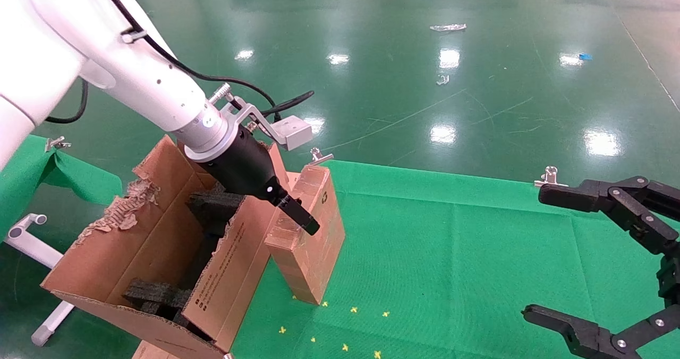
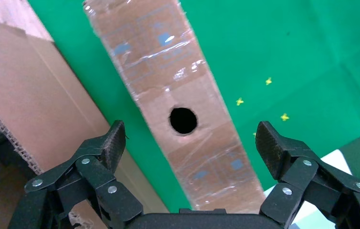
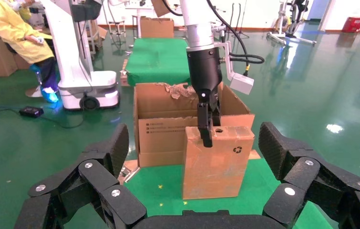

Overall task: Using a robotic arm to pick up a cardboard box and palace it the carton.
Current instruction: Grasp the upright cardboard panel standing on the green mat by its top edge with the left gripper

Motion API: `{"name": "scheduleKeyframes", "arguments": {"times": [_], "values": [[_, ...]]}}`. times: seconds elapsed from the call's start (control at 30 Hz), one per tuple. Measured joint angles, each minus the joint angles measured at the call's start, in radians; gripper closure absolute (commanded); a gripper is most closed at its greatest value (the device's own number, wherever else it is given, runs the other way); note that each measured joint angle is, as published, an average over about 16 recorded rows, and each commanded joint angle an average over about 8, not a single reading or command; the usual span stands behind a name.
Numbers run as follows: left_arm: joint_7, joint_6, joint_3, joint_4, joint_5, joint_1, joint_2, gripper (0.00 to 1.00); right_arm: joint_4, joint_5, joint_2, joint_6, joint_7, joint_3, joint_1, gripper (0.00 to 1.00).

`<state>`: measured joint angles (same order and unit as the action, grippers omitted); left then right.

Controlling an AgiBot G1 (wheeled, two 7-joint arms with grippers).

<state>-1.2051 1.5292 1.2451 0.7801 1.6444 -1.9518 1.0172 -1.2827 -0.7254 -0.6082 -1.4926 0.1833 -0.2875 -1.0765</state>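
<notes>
The small brown cardboard box (image 1: 319, 242) stands upright on the green cloth, right beside the carton (image 1: 159, 215). Its taped top with a round hole (image 2: 183, 120) faces my left wrist camera. My left gripper (image 1: 295, 210) on the white robotic arm (image 1: 133, 67) is open and straddles the top of the cardboard box (image 2: 168, 62). One finger (image 3: 205, 131) hangs down its front face, with gaps on both sides. The carton (image 3: 163, 131) is open, with a torn flap and black foam (image 1: 212, 207) inside. My right gripper (image 1: 539, 253) is parked open at the far right, holding nothing.
Small yellow marks (image 1: 353, 310) dot the green table cloth (image 1: 451, 253) in front of the box. Metal clamps (image 1: 550, 177) hold the cloth at its far edge. A white pipe frame (image 1: 32, 242) sits left of the carton. A person in yellow (image 3: 18, 33) and another machine (image 3: 80, 57) stand behind.
</notes>
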Motion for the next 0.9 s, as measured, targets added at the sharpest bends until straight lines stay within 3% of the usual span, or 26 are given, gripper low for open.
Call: {"name": "scheduleKeyframes", "arguments": {"times": [0.1,0.9], "values": [[-0.016,-0.003,0.006,0.018,0.012,-0.001,0.002,1.00,0.000,0.000,0.000,0.000,0.000,0.000,0.000,1.00],[-0.087,-0.015,0.036,0.144,0.049,0.031,-0.008,1.00,0.000,0.001,0.001,0.001,-0.001,-0.002,0.000,1.00]]}}
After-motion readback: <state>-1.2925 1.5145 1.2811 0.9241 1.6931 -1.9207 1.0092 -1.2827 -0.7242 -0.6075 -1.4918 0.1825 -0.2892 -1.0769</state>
